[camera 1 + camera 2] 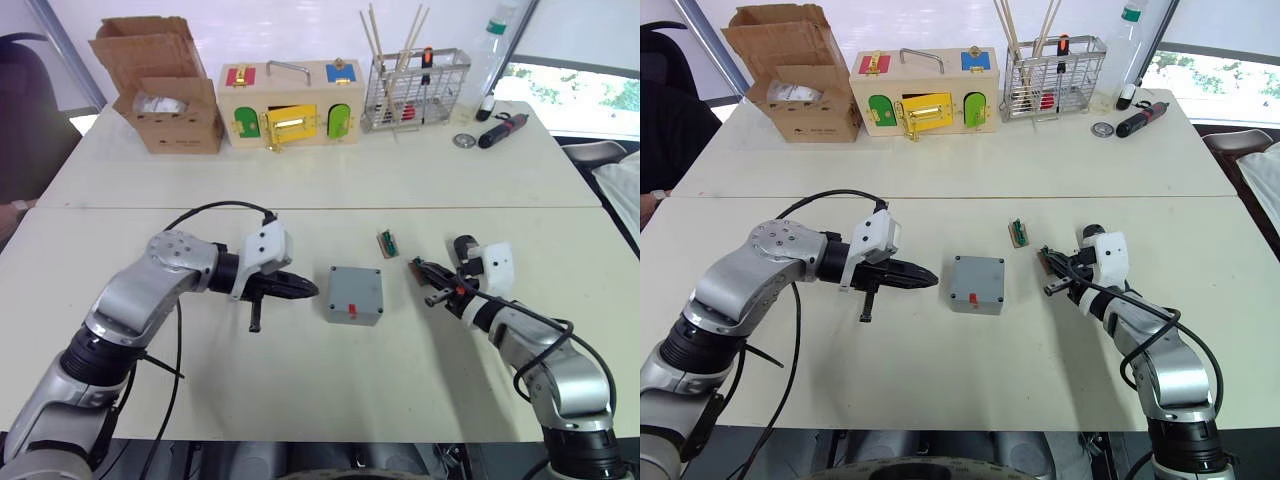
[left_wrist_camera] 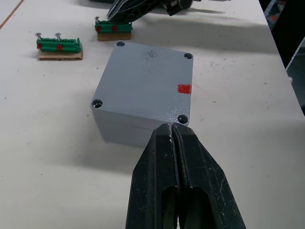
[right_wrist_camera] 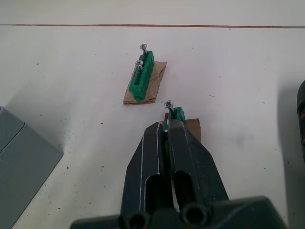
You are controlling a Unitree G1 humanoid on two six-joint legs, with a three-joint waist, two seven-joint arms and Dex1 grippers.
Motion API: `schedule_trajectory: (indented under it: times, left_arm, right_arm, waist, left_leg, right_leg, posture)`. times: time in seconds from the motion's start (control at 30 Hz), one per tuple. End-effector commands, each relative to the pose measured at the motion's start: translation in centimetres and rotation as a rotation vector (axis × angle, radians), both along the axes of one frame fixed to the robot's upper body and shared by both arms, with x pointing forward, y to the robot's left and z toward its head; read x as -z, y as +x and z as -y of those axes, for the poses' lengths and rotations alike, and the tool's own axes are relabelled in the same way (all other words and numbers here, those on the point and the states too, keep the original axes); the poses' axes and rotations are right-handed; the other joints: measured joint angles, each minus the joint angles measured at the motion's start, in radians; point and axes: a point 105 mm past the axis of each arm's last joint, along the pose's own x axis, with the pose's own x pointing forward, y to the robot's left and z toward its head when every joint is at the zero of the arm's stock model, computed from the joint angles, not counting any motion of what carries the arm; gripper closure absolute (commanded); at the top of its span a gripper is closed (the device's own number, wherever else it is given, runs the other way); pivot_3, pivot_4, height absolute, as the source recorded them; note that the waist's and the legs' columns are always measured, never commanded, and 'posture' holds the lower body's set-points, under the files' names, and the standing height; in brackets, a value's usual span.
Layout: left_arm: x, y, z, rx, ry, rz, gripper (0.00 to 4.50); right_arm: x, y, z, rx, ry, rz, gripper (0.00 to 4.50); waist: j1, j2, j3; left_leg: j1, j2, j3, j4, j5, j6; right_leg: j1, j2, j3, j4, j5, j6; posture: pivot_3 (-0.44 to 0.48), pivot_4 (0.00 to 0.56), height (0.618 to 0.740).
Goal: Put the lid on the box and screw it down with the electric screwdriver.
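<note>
The grey box stands mid-table with the lid lying flat on it, empty screw holes at the corners and a red tab by one edge. My left gripper is shut with nothing in it, its tips just short of the box's near corner. My right gripper, to the right of the box, is shut on a screw in a small green screw holder with another screw standing in it. A dark cylinder stands beside my right wrist. It may be the electric screwdriver, but little of it shows.
A second green holder with two screws lies between the box and my right gripper. At the back stand a cardboard box, a wooden box with coloured doors, a wire basket and a black-and-red pen-like tool.
</note>
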Motion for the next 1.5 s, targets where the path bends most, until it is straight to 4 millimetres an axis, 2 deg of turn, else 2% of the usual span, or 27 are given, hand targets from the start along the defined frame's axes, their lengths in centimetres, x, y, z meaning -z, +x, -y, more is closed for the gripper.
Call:
schedule_trajectory:
  times: [0.03,0.47,0.53,0.67,0.8,0.97,1.2,1.5]
  left_arm:
    - [-0.4,-0.2,0.0,0.018,0.005,0.035,4.50]
    - [-0.1,-0.1,0.1,0.031,0.013,0.036,4.50]
    - [-0.1,-0.1,0.1,0.031,0.014,0.035,4.50]
    - [-0.3,0.2,-0.6,0.015,0.019,0.031,4.50]
    - [-1.0,1.0,-1.6,-0.023,0.017,0.029,4.50]
    - [-1.6,1.2,-2.2,-0.042,0.004,0.024,4.50]
    - [-1.4,1.1,-2.5,-0.067,0.009,0.022,4.50]
    - [-1.0,1.1,-2.4,-0.065,0.018,0.023,4.50]
  right_arm:
    - [-1.7,0.1,0.2,0.013,0.007,0.071,4.44]
    - [-4.5,-0.4,-0.5,-0.003,0.082,0.149,4.44]
    - [-5.4,-0.8,-1.3,-0.052,0.120,0.174,4.44]
    - [-7.2,-2.5,-4.3,-0.240,0.199,0.189,4.44]
    - [-7.0,-2.6,-5.8,-0.316,0.169,0.166,4.44]
    - [-5.5,-2.3,-6.5,-0.366,0.119,0.130,4.44]
    - [-4.7,-2.1,-6.5,-0.368,0.116,0.114,4.44]
    - [-4.6,-2.5,-6.7,-0.384,0.131,0.101,4.44]
  waist:
    - [0.000,0.000,0.000]
    - [0.000,0.000,0.000]
    - [0.000,0.000,0.000]
    - [-0.001,0.001,0.001]
    - [-0.002,0.001,0.001]
    - [0.001,0.001,0.002]
    - [-0.001,0.000,0.003]
    - [0.000,0.000,0.004]
  left_leg:
    - [0.000,0.000,0.000,0.000,0.000,0.000]
    - [0.000,0.000,0.000,0.000,0.000,0.000]
    - [0.000,0.000,0.000,0.000,0.000,0.000]
    - [0.000,0.000,0.000,0.000,0.000,0.000]
    - [0.000,0.000,0.000,0.000,0.000,0.000]
    - [0.000,0.000,0.000,0.000,0.000,0.000]
    - [0.000,0.000,0.000,0.000,0.000,0.000]
    - [0.000,0.000,0.000,0.000,0.000,0.000]
  right_leg:
    - [0.000,0.000,0.000,0.000,0.000,0.000]
    - [0.000,0.000,0.000,0.000,0.000,0.000]
    - [0.000,0.000,0.000,0.000,0.000,0.000]
    - [0.000,0.000,0.000,0.000,0.000,0.000]
    - [0.000,0.000,0.000,0.000,0.000,0.000]
    - [0.000,0.000,0.000,-0.001,0.000,0.000]
    - [0.000,0.000,0.000,-0.001,0.000,0.000]
    - [0.000,0.000,0.000,-0.001,0.000,0.000]
  posture:
    - [0.000,0.150,0.740]
    - [0.000,0.150,0.740]
    - [0.000,0.150,0.740]
    - [0.000,0.150,0.740]
    - [0.000,0.150,0.740]
    - [0.000,0.150,0.740]
    - [0.000,0.150,0.740]
    - [0.000,0.150,0.740]
